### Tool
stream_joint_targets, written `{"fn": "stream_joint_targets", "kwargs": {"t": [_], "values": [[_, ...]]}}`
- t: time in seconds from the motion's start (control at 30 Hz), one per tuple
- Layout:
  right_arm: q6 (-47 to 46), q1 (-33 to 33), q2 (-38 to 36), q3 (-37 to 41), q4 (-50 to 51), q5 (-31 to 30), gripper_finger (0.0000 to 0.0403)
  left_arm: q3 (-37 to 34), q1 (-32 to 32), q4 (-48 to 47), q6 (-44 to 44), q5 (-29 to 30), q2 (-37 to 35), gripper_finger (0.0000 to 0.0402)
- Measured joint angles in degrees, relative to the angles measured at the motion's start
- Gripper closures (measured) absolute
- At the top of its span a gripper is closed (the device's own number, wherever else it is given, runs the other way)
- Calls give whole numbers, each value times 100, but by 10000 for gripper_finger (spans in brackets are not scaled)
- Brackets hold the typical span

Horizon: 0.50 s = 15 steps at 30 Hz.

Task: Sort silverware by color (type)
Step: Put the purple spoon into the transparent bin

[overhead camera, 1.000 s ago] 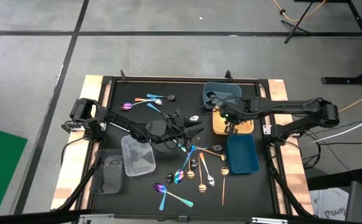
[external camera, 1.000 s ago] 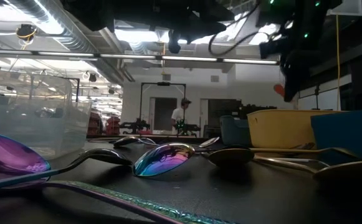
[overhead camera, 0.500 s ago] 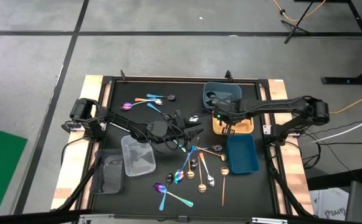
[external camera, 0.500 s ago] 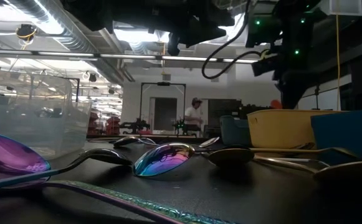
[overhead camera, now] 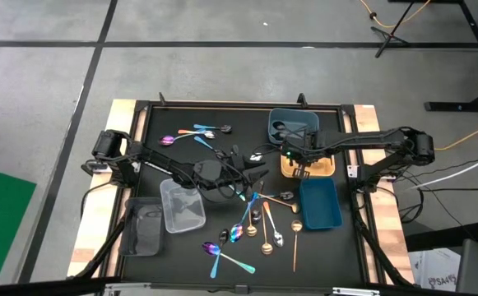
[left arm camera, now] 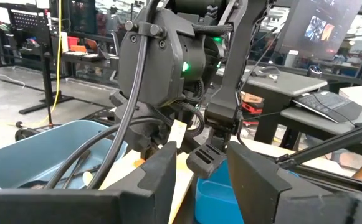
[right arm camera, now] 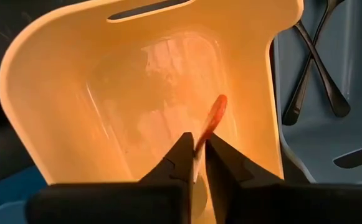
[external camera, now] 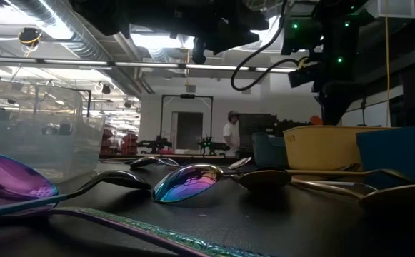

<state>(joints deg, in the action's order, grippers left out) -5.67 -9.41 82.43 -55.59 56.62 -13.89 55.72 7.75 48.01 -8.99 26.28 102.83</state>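
You are holding the right tool (right arm camera: 196, 155) over the yellow tray (right arm camera: 56, 87), and its fingers are standing narrow around the handle of a copper-orange spoon (right arm camera: 213, 118), whose orange handle end is sticking out over the tray. Whether the grip is still firm or just letting go, I cannot tell.

The risks I am seeing from here:

- The spoon is hanging tilted, not flat. If you are releasing it now, it may be striking the tray floor end-first and bouncing, possibly toward the grey-blue tray (right arm camera: 349, 93) just beside, where two black spoons (right arm camera: 314, 68) are lying crossed.
- If the fingers are parting only a little, the thin handle may be clinging to one pad and riding back up with you.
- The left tool (left arm camera: 196, 180) is standing part open and empty near the middle of the surface (overhead camera: 181, 156), facing your right arm closely. Swinging either arm across may be bringing them into contact.
- The remaining spoons (overhead camera: 255, 226) are lying mostly in an overlapping cluster to the left of the dark blue tray (overhead camera: 321, 205); picking one there may be dragging a neighbour of another colour along.
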Motion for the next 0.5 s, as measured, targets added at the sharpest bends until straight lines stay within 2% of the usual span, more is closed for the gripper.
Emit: {"fn": "stream_joint_targets", "kwargs": {"t": [0.23,0.5], "values": [[2,0,-2,0,-9,-136,313,0,0,-2,0,0,0,265],[2,0,-4,0,-59,-150,306,0,0,0,0,0,0,265]]}}
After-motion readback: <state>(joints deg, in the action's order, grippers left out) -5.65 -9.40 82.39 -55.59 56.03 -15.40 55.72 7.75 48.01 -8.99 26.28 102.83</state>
